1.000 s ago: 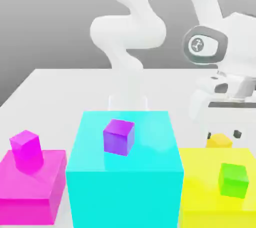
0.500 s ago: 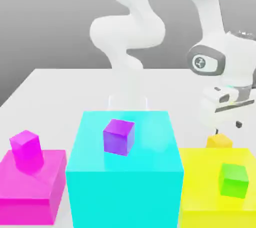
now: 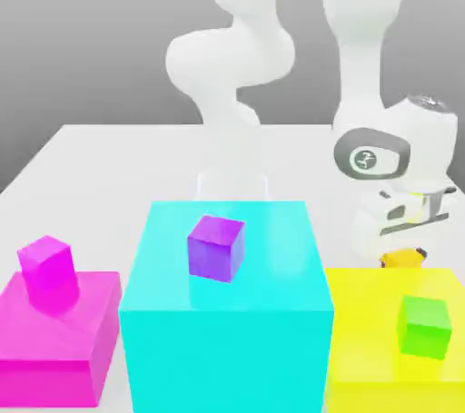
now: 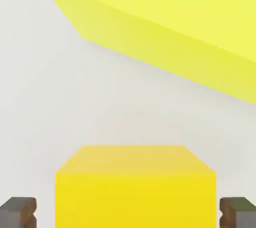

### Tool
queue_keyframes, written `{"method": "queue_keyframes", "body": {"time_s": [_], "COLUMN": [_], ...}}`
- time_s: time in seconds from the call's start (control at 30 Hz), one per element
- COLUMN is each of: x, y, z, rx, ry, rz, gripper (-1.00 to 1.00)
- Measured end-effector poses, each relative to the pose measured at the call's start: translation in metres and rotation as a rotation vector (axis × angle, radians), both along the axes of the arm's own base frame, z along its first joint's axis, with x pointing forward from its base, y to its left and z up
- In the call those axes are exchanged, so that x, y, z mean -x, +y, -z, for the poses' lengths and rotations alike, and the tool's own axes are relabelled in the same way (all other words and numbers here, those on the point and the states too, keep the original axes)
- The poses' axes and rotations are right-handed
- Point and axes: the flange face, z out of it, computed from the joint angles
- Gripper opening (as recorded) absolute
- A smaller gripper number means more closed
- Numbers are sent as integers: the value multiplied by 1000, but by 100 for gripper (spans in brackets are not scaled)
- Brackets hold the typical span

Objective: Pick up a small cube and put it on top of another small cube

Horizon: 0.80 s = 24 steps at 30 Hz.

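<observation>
While jaws straddle small cube [image 4: 135, 187], I read grasp step: fingertips [image 4: 18, 211] just beside each flank, contact unclear, can't tell if clamped. Cube on counter [image 3: 109, 157], lower right of exterior view behind yellow block [image 3: 381, 311]. Next: confirm grip, lift straight, carry to green cube [image 3: 424, 325].

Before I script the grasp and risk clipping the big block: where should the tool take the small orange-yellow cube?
Take the small orange-yellow cube on its two opposite vertical side faces, coming straight down. Its flat, parallel sides sit square between the fingers, and the big yellow block lies beyond it, apart, off the closing line.
</observation>
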Motion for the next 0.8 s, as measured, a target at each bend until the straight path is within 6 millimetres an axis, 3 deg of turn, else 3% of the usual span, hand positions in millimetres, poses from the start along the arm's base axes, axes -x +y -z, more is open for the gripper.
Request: {"method": "queue_keyframes", "body": {"time_s": [0.13,0.5,0.8], "x": [0,-4,0], "y": [0,10,0], "z": [1,-50,-64], "rx": [1,-32,-1], "ry": [0,-4,-3], "rz": [-1,4,-2], "gripper": [-100,-100,-100]}}
